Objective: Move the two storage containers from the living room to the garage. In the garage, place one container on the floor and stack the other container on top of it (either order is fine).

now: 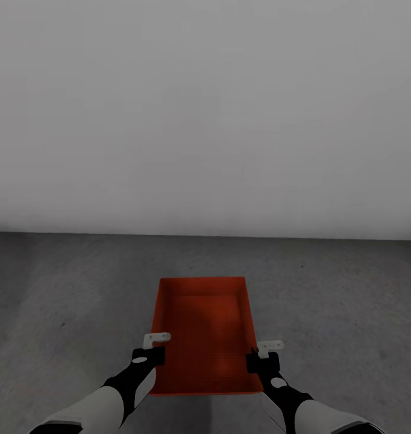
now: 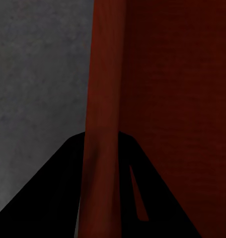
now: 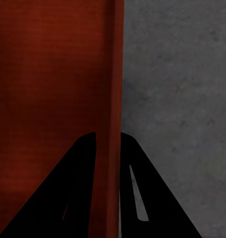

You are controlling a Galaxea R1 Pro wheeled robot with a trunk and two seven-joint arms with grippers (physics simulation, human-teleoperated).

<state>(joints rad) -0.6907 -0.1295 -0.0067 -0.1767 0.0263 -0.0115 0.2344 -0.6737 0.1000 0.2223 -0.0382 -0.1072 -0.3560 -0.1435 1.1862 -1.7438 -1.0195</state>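
Claws astride container walls.

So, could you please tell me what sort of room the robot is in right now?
Probably a garage or similar bare utility room: a rough dark grey concrete floor meets a plain white-grey wall, with no furniture in view, just the orange-red storage container being carried.

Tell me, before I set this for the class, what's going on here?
A two-armed robot holds one orange-red storage container in front of itself, over a dark grey concrete floor facing a plain pale wall. The left tool is clamped on the container's left wall and the right tool on its right wall. Whether the container already rests on the floor cannot be told.
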